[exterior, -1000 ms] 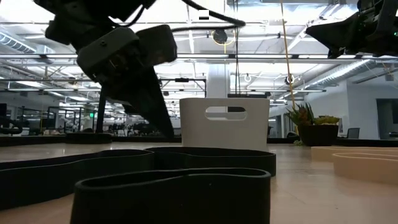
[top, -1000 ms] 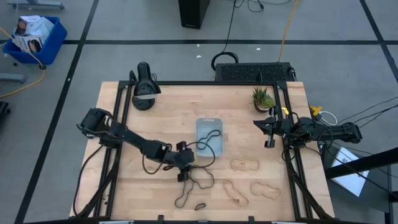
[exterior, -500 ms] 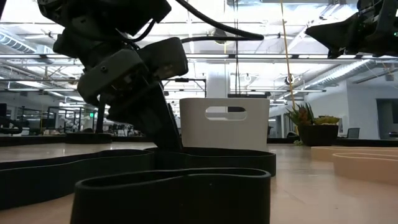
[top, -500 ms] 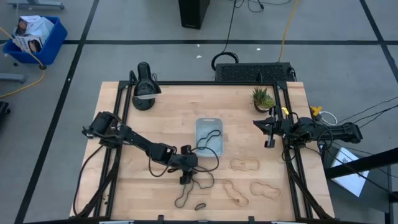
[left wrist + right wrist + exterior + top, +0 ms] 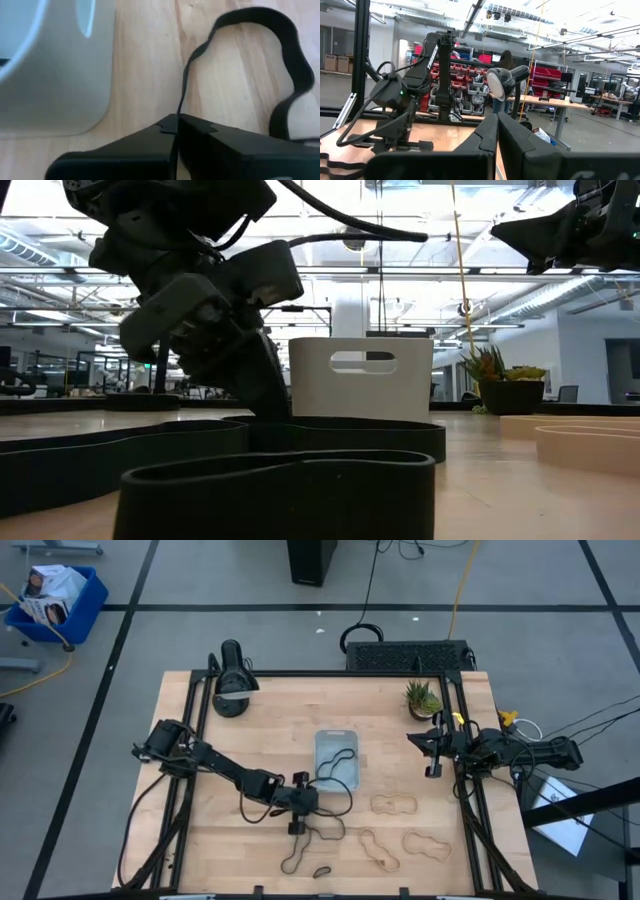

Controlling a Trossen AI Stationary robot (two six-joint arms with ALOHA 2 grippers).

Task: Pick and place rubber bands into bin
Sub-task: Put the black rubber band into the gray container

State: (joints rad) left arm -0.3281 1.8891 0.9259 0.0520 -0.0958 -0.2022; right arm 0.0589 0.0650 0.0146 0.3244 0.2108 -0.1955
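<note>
1. Left end effector (image 5: 294, 827) is low on the wooden worktop (image 5: 250, 730), clenched on a thin dark rubber band (image 5: 240, 60).
2. Translucent pale blue-grey plastic bin (image 5: 337, 761) holds one dark band; about six remain outside.
3. Right end effector (image 5: 432, 753) waits clenched, empty.

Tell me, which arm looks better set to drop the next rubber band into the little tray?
Probably the left. Its gripper is shut on a dark rubber band beside the bin; the right gripper waits at the table's right edge.
</note>
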